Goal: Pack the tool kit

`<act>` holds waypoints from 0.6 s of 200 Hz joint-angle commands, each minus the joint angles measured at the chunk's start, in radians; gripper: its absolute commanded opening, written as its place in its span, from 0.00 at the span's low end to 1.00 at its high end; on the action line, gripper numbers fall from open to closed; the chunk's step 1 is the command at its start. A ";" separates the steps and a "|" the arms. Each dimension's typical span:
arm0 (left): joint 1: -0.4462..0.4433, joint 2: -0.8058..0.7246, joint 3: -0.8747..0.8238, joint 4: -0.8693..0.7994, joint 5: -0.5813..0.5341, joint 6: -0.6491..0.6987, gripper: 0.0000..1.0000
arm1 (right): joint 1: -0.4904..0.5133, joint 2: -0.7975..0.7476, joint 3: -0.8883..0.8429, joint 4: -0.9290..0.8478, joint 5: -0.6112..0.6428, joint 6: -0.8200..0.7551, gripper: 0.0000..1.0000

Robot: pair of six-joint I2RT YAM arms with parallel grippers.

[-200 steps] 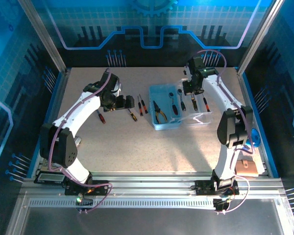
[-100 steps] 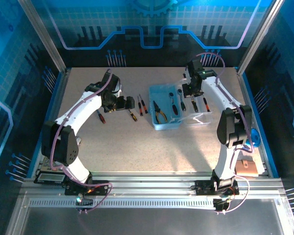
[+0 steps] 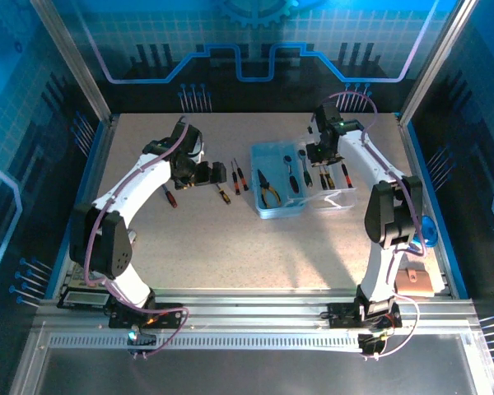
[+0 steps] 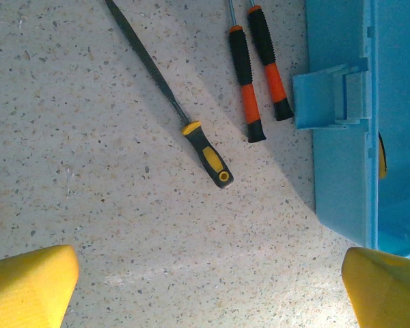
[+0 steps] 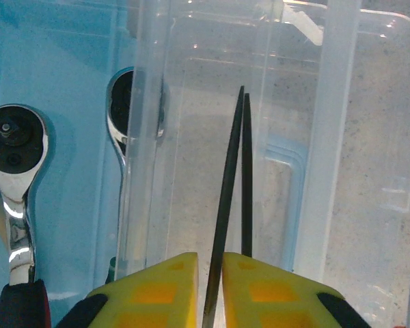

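Table (image 3: 230, 247): speckled, pale. All positions are given from the box.

Box (image 3: 278, 206): pale-blue tray, open, mid-table. Its clear lid (image 3: 336, 197) lies folded flat on the table on the box's right side. A latch tab sticks out from the box's left wall.

Left gripper (image 4: 205, 290): hovers over bare table left of the box. Jaws spread wide, nothing between them, fingertips (image 4: 31, 287) well apart.

Right gripper (image 5: 208, 287): over the lid, just right of the box. Jaws nearly together, with a thin dark blade (image 5: 227, 205) running out between them, its tip down at the lid. Whether the pads pinch the blade, I cannot tell.

Pliers (image 3: 269, 190): yellow-handled, inside the box, left half.

Ratchet (image 5: 14, 147): chrome head, inside the box, right half. A second one sits beside it, next to the lid.

Screwdrivers (image 4: 246, 96): two, orange and black, side by side on the table just left of the box, near the latch.

File (image 4: 205, 154): yellow-and-black handle, long dark shaft, on the table left of the screwdrivers.
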 commanded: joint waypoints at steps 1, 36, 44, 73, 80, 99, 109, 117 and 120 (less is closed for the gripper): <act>0.005 0.007 0.004 -0.017 -0.001 0.005 0.99 | 0.001 -0.009 -0.005 -0.008 -0.025 0.007 0.21; 0.003 0.006 0.008 -0.021 -0.001 0.002 0.99 | 0.002 -0.026 0.006 -0.019 -0.022 0.007 0.25; 0.002 0.007 0.011 -0.023 -0.002 0.000 0.99 | 0.002 -0.035 0.012 -0.028 -0.022 0.007 0.26; -0.010 0.033 0.028 -0.025 -0.010 0.000 0.99 | 0.006 -0.082 0.032 -0.049 -0.023 0.000 0.49; -0.016 0.043 0.035 -0.024 -0.012 0.000 0.99 | 0.009 -0.096 0.036 -0.054 -0.027 -0.003 0.60; -0.031 0.079 0.055 -0.015 -0.013 -0.003 0.99 | 0.015 -0.140 0.033 -0.058 -0.052 -0.011 0.93; -0.036 0.108 0.070 -0.010 -0.010 -0.007 0.99 | 0.020 -0.168 0.021 -0.051 -0.061 -0.013 1.00; -0.040 0.132 0.084 -0.007 -0.011 -0.010 0.99 | 0.025 -0.189 0.010 -0.048 -0.071 -0.013 1.00; -0.040 0.141 0.090 -0.005 -0.011 -0.012 0.99 | 0.028 -0.197 0.006 -0.046 -0.074 -0.012 1.00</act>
